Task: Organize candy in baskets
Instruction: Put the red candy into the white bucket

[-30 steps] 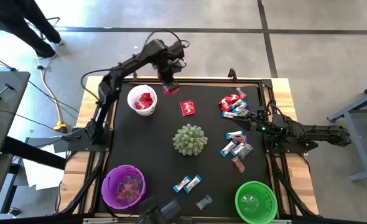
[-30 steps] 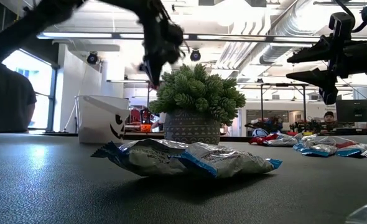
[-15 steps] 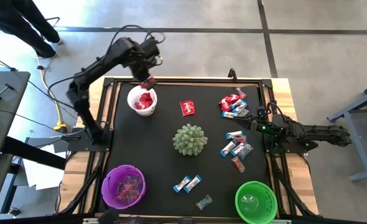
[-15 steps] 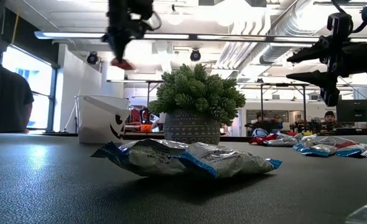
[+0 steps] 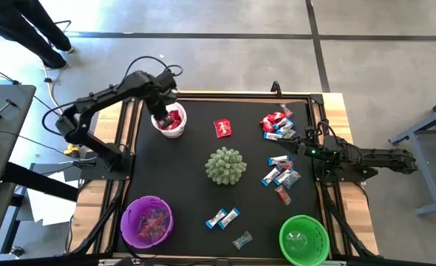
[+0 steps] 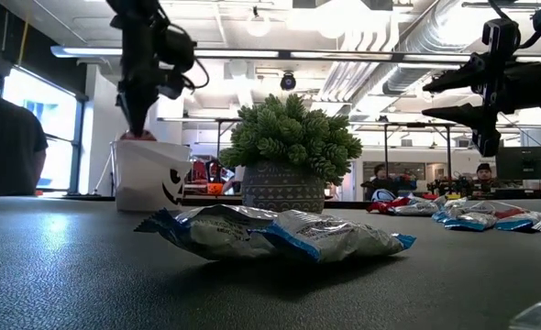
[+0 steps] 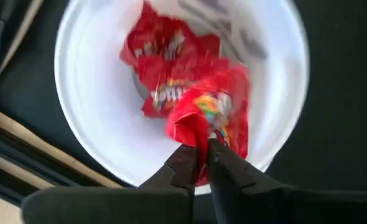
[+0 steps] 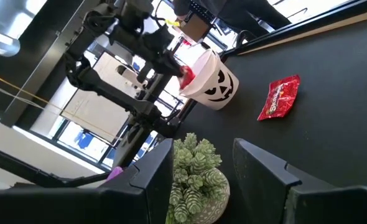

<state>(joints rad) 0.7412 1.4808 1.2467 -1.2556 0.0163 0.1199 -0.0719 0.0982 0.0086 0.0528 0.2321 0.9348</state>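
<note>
The left end effector [image 7: 202,155] hangs right over the white basket [image 5: 169,120] at the far left of the worktop [image 5: 188,188], its two fingers pinched on the corner of a red candy [image 7: 209,121] that dangles into the basket above other red wrappers lying there. From table height the same end effector [image 6: 138,128] sits just at the basket's rim.

The right end effector [image 5: 301,142] waits above the right side of the worktop with its fingers spread and nothing between them, close to the scattered pile [image 5: 281,174] of red and blue-and-silver sweets.

One red packet [image 5: 222,128] lies alone between the white basket and that pile. The spiky green ball [image 5: 225,165] stands mid-worktop. Two blue-and-silver sweets [image 5: 223,217] and a clear one [image 5: 242,239] lie near the front edge, between the purple basket [image 5: 146,222], which has sweets in it, and the green basket [image 5: 304,239] at the front right.
</note>
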